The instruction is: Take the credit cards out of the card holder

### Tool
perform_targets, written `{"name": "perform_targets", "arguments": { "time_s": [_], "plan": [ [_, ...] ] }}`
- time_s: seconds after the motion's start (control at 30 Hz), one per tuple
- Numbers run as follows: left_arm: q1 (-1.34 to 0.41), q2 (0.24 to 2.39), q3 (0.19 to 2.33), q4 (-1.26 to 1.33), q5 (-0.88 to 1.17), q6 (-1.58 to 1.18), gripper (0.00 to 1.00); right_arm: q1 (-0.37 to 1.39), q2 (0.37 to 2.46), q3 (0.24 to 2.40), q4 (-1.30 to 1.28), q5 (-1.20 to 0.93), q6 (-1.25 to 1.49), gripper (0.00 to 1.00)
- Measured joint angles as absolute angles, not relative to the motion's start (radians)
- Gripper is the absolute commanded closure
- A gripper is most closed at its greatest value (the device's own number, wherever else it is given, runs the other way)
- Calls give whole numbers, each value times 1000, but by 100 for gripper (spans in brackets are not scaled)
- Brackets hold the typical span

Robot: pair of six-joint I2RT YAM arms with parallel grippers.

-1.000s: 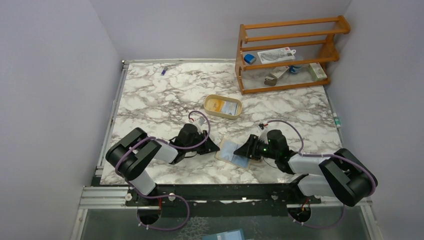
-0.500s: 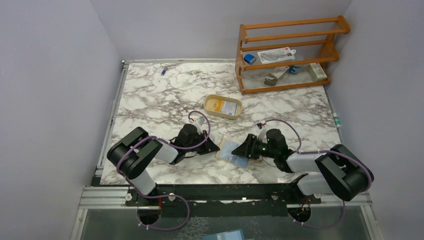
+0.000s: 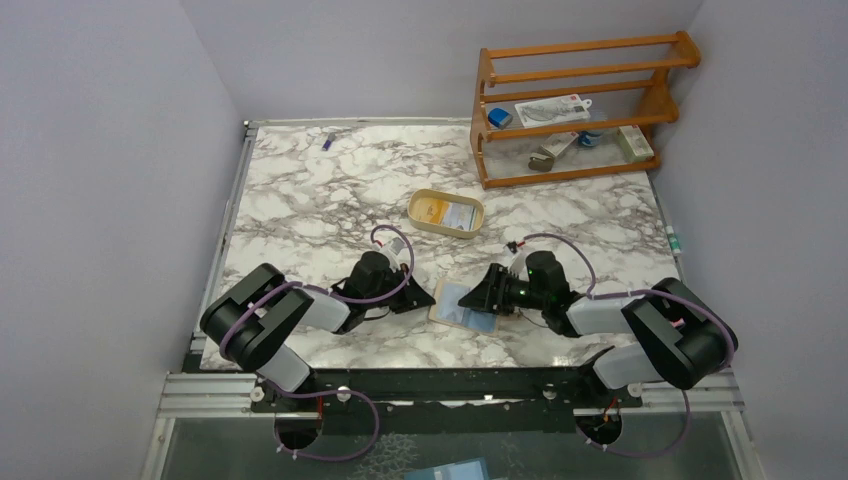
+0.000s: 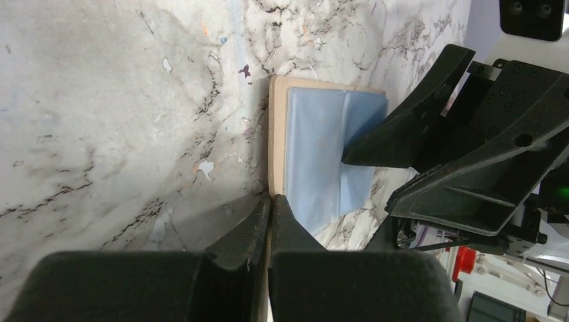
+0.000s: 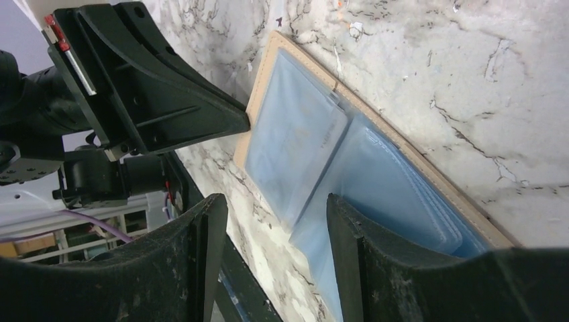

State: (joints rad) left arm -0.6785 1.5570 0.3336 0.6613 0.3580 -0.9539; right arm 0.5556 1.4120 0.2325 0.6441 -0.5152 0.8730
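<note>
card holder [image 3: 462, 303] lies open on the table [image 3: 320, 200] | left gripper [image 4: 270, 201] just pressed shut at its edge, pinch unclear | right gripper [image 5: 274, 201] slid in over the blue pockets [image 5: 396, 194], spread wider | you look set to pull a card [image 5: 295, 137]
</note>
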Motion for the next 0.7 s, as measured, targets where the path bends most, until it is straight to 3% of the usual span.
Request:
{"name": "perform_targets", "arguments": {
  "time_s": [0.7],
  "plan": [
    [-700,1406,309,584,305,-1006,100,580,1379,417,423,-512,836,39]
  ]
}}
